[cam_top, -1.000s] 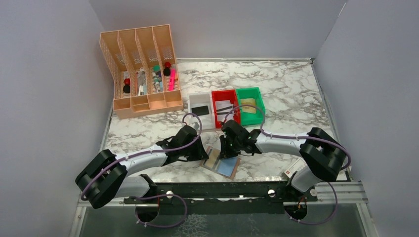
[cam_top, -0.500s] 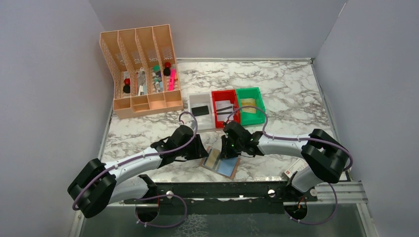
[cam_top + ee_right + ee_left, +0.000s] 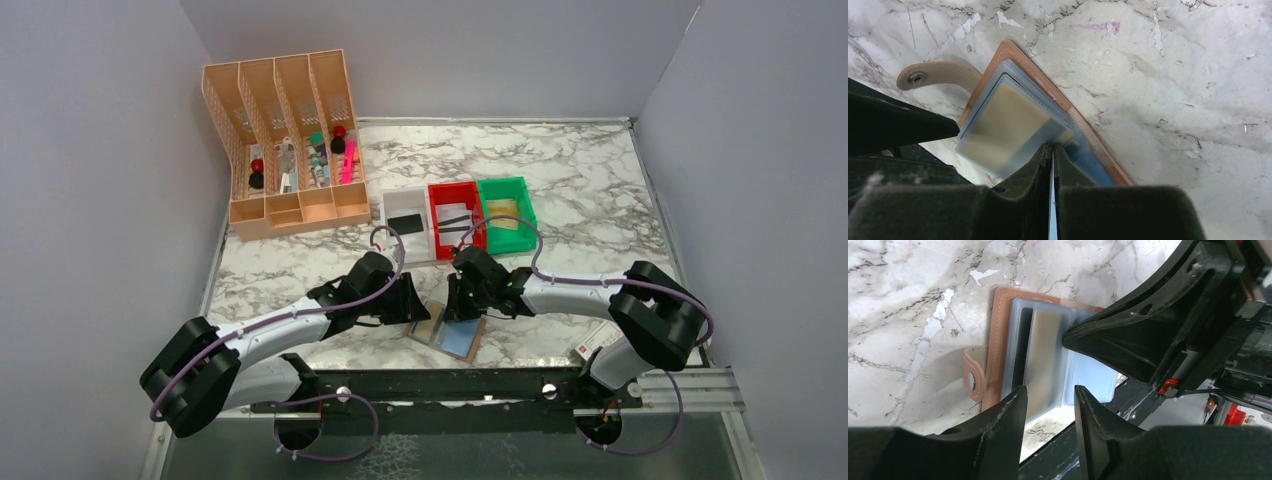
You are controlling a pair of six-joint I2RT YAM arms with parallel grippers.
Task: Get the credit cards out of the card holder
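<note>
The card holder (image 3: 462, 338) lies open near the table's front edge, brown rim (image 3: 1048, 90) and pale blue inner sleeves up. A tan-gold credit card (image 3: 998, 125) sits in a clear sleeve, with a dark card (image 3: 1024, 335) beside it. My right gripper (image 3: 1053, 146) is shut, its tips pinching the raised edge of the tan card's sleeve; it also shows in the left wrist view (image 3: 1068, 338). My left gripper (image 3: 1049, 389) is open and empty, hovering over the holder's near-left edge. In the top view both grippers (image 3: 418, 305) (image 3: 452, 305) meet over the holder.
White (image 3: 408, 240), red (image 3: 436, 215) and green (image 3: 505, 190) bins stand just behind the holder; the white one holds a dark card. A peach desk organizer (image 3: 285, 140) is at the back left. The holder's snap strap (image 3: 938, 75) lies on the marble. The black front rail (image 3: 450, 385) is close.
My left gripper has shifted slightly right, closer to the holder. The right gripper has stayed at the sleeve.
</note>
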